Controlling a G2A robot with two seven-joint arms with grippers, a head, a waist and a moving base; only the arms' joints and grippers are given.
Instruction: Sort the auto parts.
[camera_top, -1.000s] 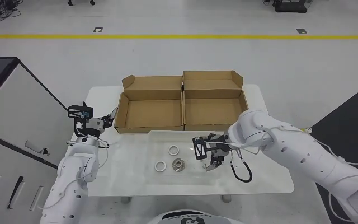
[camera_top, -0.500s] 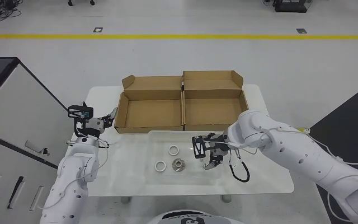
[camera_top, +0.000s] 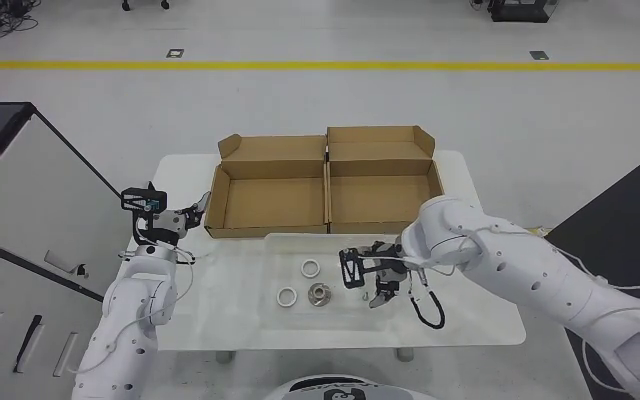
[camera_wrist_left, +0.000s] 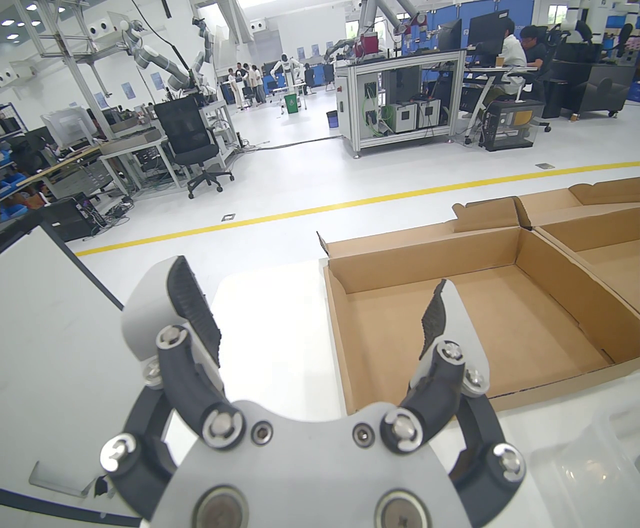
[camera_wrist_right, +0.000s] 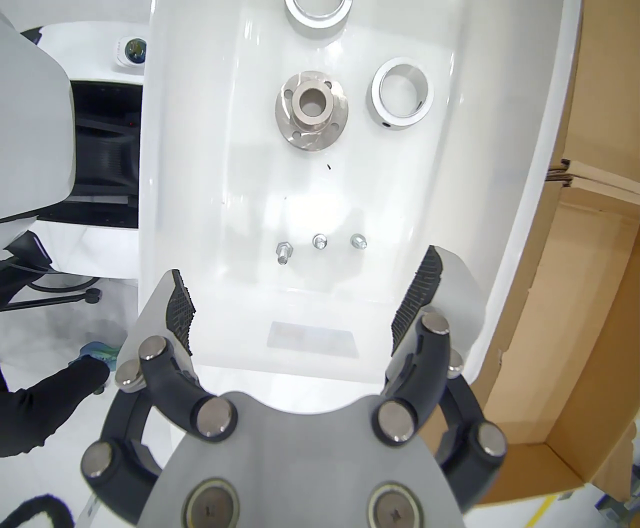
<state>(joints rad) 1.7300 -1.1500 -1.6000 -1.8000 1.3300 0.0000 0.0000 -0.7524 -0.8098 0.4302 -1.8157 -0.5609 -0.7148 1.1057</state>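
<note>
A clear white tray (camera_wrist_right: 240, 310) holds a metal flange hub (camera_wrist_right: 311, 110), a silver ring collar (camera_wrist_right: 400, 93), a second ring (camera_wrist_right: 316, 10) and three small bolts (camera_wrist_right: 320, 242). My right gripper (camera_wrist_right: 305, 280) hangs open over the tray's end, just short of the bolts, with nothing between its fingers. From above, the right gripper (camera_top: 348, 268) sits right of the hub (camera_top: 320, 293) and the two rings (camera_top: 311, 268) (camera_top: 287, 297). The left gripper (camera_wrist_left: 309, 280) is open and empty near the table's left edge, beside the left cardboard box (camera_wrist_left: 475, 320). It also shows from above as the left gripper (camera_top: 198, 208).
Two open cardboard boxes stand side by side at the back of the table, the left box (camera_top: 268, 195) and the right box (camera_top: 380, 195). The tray (camera_top: 300, 250) lies directly in front of them. A black cable loop (camera_top: 428, 305) hangs by the right arm.
My right gripper has shifted slightly left along the tray, toward the parts. The left arm has kept still.
</note>
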